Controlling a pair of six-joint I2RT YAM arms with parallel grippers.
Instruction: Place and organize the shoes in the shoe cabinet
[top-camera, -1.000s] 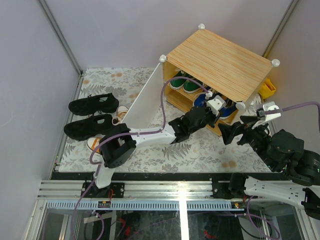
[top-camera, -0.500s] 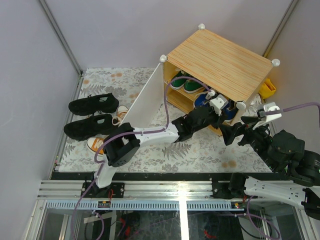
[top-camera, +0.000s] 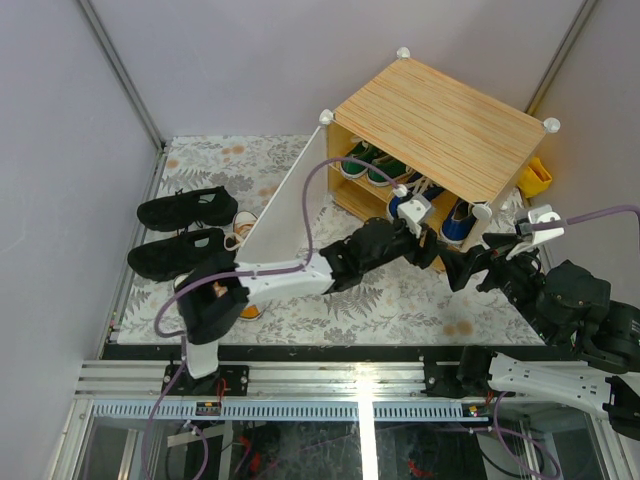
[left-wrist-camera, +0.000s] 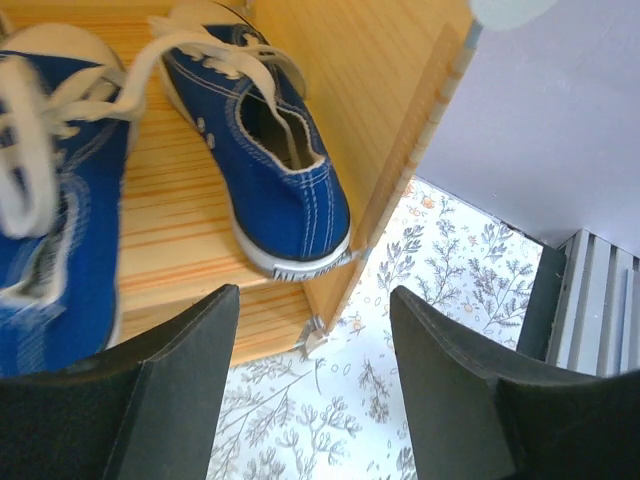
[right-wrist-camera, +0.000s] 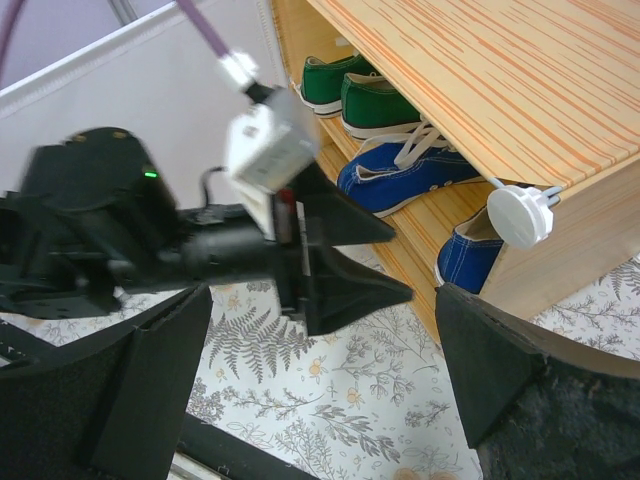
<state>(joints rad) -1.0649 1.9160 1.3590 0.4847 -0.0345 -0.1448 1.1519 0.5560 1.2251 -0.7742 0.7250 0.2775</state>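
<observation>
- Left gripper (left-wrist-camera: 315, 292): fingers apart, nothing between them.
- Just beyond its fingertips, a blue shoe (left-wrist-camera: 270, 150) lies on the shoe cabinet (left-wrist-camera: 395, 110) shelf, heel toward them.
- A second blue shoe (left-wrist-camera: 50, 200) lies beyond the left finger.
- Right gripper (right-wrist-camera: 322, 295): fingers wide apart, empty; green shoes (right-wrist-camera: 350, 90) shelved far ahead.

I count: blue canvas sneakers (left-wrist-camera: 290, 190), white laces; green canvas sneakers (right-wrist-camera: 365, 100), white soles; all-black shoes (top-camera: 185, 210); boxy cabinet (top-camera: 440, 120), light wood-grain, white door (top-camera: 285, 205); worktop (top-camera: 380, 300), grey fern print. My jaws, black.
</observation>
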